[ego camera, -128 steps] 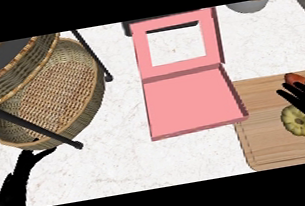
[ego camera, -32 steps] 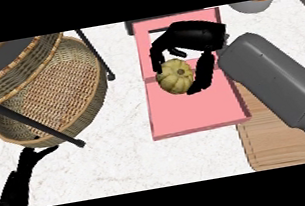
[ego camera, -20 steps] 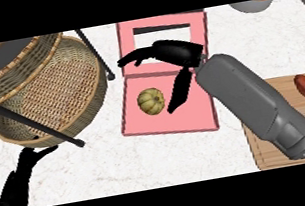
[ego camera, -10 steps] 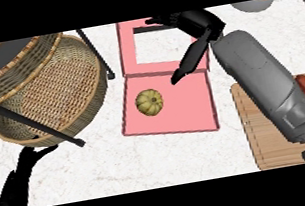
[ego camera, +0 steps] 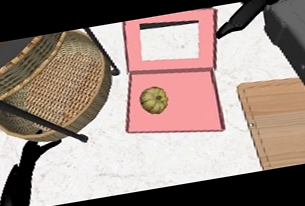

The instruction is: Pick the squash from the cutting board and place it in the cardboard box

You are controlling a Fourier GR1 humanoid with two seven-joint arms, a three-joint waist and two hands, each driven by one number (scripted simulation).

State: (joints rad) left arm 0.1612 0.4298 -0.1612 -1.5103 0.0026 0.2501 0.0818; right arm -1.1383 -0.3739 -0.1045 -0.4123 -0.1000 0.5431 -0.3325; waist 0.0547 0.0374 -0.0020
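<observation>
Squash (ego camera: 155,99) lay inside the pink box (ego camera: 187,112), on the tray floor, in its left half and near the left wall. Nothing touched it. The rest of the tray floor to its right was bare.

Box lid (ego camera: 135,47) lay open and flat beyond the tray, toward the far edge of the counter (ego camera: 157,160), the counter visible through its window cut-out.

Right hand (ego camera: 242,18) was near the view's top edge, beside the lid's upper right corner and clear of the box. Its fingers were stretched out and held nothing: released. The grey forearm (ego camera: 303,44) ran down the right side and covered the far right part of the cutting board (ego camera: 294,127).

The board's upper left corner sat near the tray's right wall, with a narrow strip of counter between them.

Wicker basket (ego camera: 55,86) filled the upper left. Its rim was close to the box's left wall, not touching. A dark bar (ego camera: 102,50) at the basket's right side ended just beside the lid's left edge.

Left hand (ego camera: 25,169) rested at the lower left, fingers up and relaxed, holding nothing, just below the basket.

Widest open counter: the stretch in front of the box, between the left hand and the board.
</observation>
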